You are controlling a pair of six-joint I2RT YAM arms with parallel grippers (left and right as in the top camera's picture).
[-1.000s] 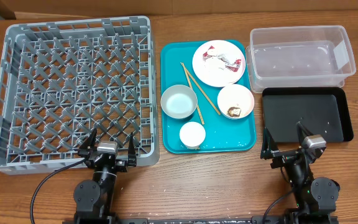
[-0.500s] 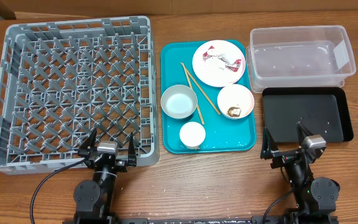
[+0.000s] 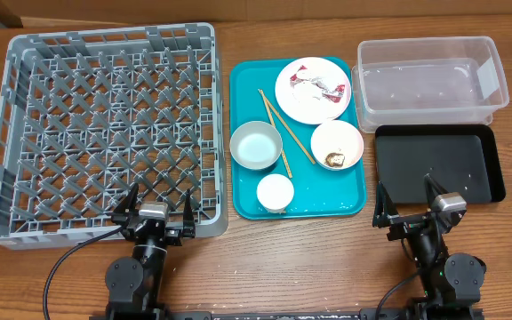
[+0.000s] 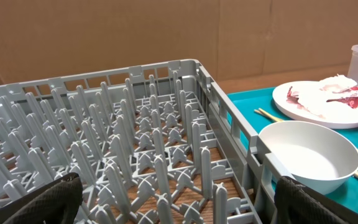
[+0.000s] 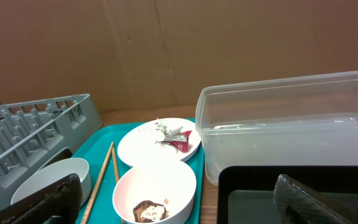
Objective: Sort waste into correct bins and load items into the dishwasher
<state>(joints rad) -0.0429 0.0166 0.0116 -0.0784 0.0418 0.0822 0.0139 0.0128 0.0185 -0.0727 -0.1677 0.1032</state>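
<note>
The grey dishwasher rack (image 3: 114,36) fills the table's left. On the teal tray (image 3: 247,203) lie a white plate (image 3: 293,100) with crumpled wrappers (image 3: 323,87), two chopsticks (image 3: 283,124), an empty bowl (image 3: 256,145), a bowl (image 3: 345,133) holding a brown lump with rice (image 3: 334,160), and a small cup (image 3: 275,192). The clear tub (image 3: 429,80) and black tray (image 3: 434,164) sit at the right. My left gripper (image 3: 160,197) stands open at the rack's near edge. Open too, my right gripper (image 3: 406,197) hovers at the black tray's near left corner, facing the food bowl (image 5: 154,186).
Bare wooden table runs along the near edge, where both arm bases stand. A brown cardboard wall backs the table. In the left wrist view the rack's pegs (image 4: 135,124) rise right in front of the open fingers (image 4: 42,202).
</note>
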